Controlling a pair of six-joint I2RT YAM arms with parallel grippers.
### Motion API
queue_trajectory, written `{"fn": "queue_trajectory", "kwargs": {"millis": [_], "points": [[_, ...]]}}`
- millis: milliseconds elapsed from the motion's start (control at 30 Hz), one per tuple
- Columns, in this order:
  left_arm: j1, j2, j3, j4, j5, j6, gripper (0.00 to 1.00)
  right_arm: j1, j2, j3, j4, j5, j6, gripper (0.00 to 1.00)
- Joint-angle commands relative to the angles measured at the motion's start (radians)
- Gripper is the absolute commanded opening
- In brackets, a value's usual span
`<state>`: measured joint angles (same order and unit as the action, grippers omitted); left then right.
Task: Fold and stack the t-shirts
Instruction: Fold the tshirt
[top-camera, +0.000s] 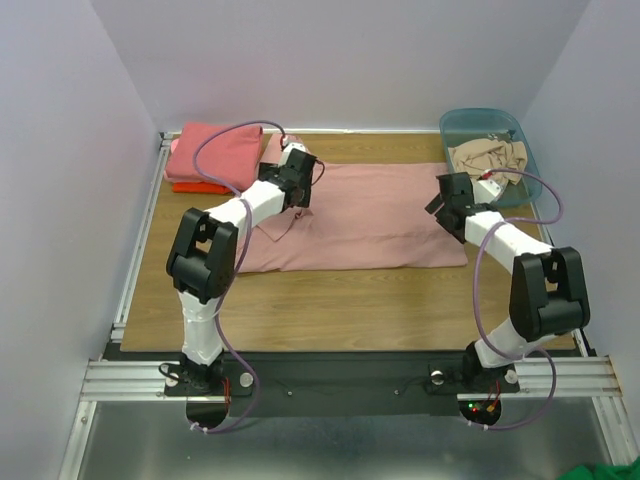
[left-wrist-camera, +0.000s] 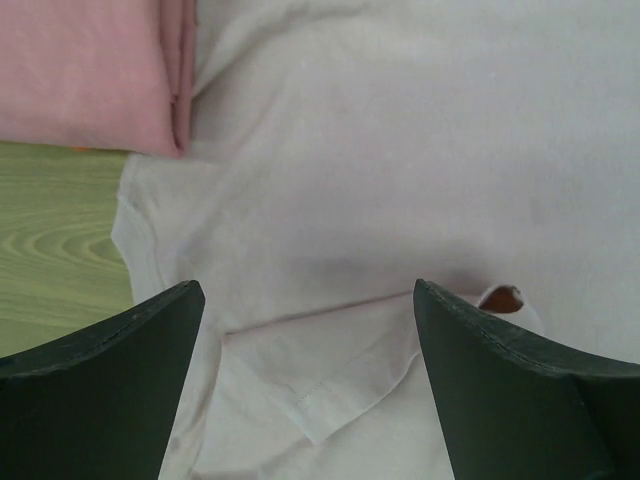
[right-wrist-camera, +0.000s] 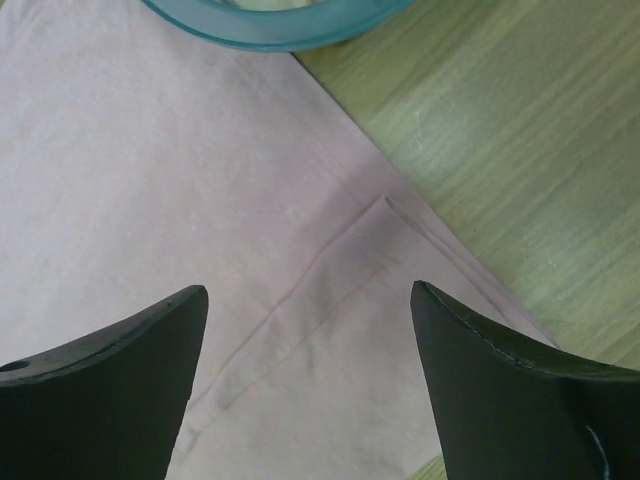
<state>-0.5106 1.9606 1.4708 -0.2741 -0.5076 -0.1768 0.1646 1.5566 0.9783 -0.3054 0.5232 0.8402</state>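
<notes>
A large dusty pink t-shirt (top-camera: 370, 215) lies spread flat across the middle of the table. At the back left, a folded coral-pink t-shirt (top-camera: 215, 152) rests on a folded orange-red one (top-camera: 195, 187). My left gripper (top-camera: 300, 188) hovers over the spread shirt's left end, jaws open and holding nothing (left-wrist-camera: 305, 290). A sleeve with a stitched hem (left-wrist-camera: 320, 380) lies below them, and the folded coral-pink shirt (left-wrist-camera: 80, 70) is beyond. My right gripper (top-camera: 445, 197) stands open and holding nothing (right-wrist-camera: 305, 290) over the shirt's right end (right-wrist-camera: 200, 200), near a hemmed fold.
A teal plastic bin (top-camera: 525, 165) holding beige cloth (top-camera: 488, 155) stands at the back right, and its rim (right-wrist-camera: 270, 30) is just beyond my right gripper. Bare wood table (top-camera: 350, 300) runs along the near side and to the right of the shirt (right-wrist-camera: 520, 150). White walls close in three sides.
</notes>
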Motion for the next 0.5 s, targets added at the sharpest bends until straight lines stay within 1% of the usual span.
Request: {"fn": "queue_trajectory", "kwargs": {"millis": [0, 33, 67, 100, 133, 167, 233, 267, 300, 333, 400, 467], "points": [[-0.006, -0.081, 0.059, -0.045, 0.020, -0.033, 0.98, -0.007, -0.004, 0.053, 0.005, 0.009, -0.062, 0.90], [-0.006, -0.115, 0.027, -0.042, 0.035, -0.062, 0.98, -0.007, -0.022, 0.045, 0.005, -0.032, -0.064, 0.93], [-0.006, -0.133, 0.026, -0.043, 0.035, -0.082, 0.98, -0.007, -0.033, 0.036, 0.005, -0.032, -0.067, 0.95], [-0.006, -0.152, -0.018, -0.042, 0.064, -0.098, 0.98, -0.005, -0.047, 0.013, 0.005, -0.090, -0.079, 0.97], [-0.009, -0.190, -0.044, -0.034, 0.085, -0.114, 0.98, -0.005, -0.070, 0.002, 0.006, -0.122, -0.087, 0.97], [-0.012, -0.210, -0.105, -0.024, 0.133, -0.140, 0.98, -0.005, -0.084, -0.010, 0.008, -0.190, -0.098, 0.98], [-0.023, -0.268, -0.170, 0.028, 0.181, -0.165, 0.98, -0.007, -0.104, -0.058, 0.032, -0.264, -0.139, 0.98], [-0.031, -0.284, -0.235, 0.088, 0.243, -0.185, 0.98, -0.005, -0.122, -0.079, 0.048, -0.335, -0.150, 0.98], [-0.034, -0.296, -0.260, 0.119, 0.283, -0.190, 0.98, -0.005, -0.127, -0.101, 0.093, -0.374, -0.177, 0.98], [-0.035, -0.305, -0.282, 0.148, 0.323, -0.193, 0.98, -0.005, -0.128, -0.137, 0.115, -0.409, -0.188, 0.98], [-0.039, -0.296, -0.309, 0.197, 0.380, -0.222, 0.98, -0.005, -0.113, -0.158, 0.147, -0.475, -0.200, 0.98], [-0.039, -0.256, -0.302, 0.208, 0.421, -0.236, 0.98, -0.004, -0.099, -0.171, 0.152, -0.483, -0.204, 0.98]]}}
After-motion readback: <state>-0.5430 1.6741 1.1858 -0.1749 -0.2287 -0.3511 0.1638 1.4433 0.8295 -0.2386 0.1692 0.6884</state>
